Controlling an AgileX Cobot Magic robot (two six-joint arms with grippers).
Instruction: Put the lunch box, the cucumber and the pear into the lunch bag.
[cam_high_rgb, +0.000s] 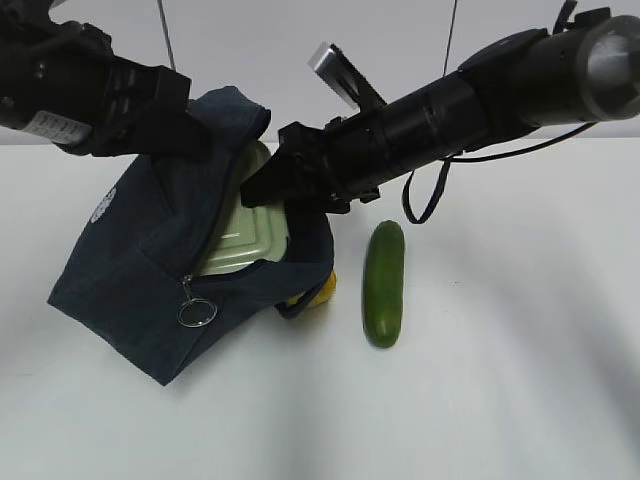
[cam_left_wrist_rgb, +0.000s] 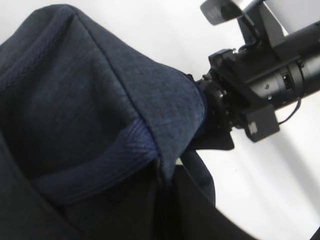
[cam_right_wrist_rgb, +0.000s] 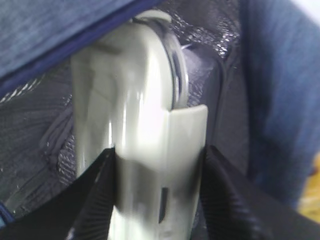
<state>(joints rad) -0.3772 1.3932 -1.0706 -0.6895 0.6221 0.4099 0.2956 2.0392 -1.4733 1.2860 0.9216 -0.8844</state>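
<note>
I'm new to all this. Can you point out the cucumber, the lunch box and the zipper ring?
cucumber (cam_high_rgb: 384, 284), exterior view, middle of its body.
lunch box (cam_high_rgb: 248, 238), exterior view, green lid.
zipper ring (cam_high_rgb: 197, 313), exterior view, ring's rim.

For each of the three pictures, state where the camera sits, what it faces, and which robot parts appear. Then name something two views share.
Exterior: in front of the table, looking down at the lunch bag, cucumber and both arms.
Left wrist: on the left arm, facing bag fabric and the right arm.
Right wrist: on the right arm, facing into the bag; right gripper clamps the lunch box.
Shared: the lunch box appears in exterior and right wrist views.
</note>
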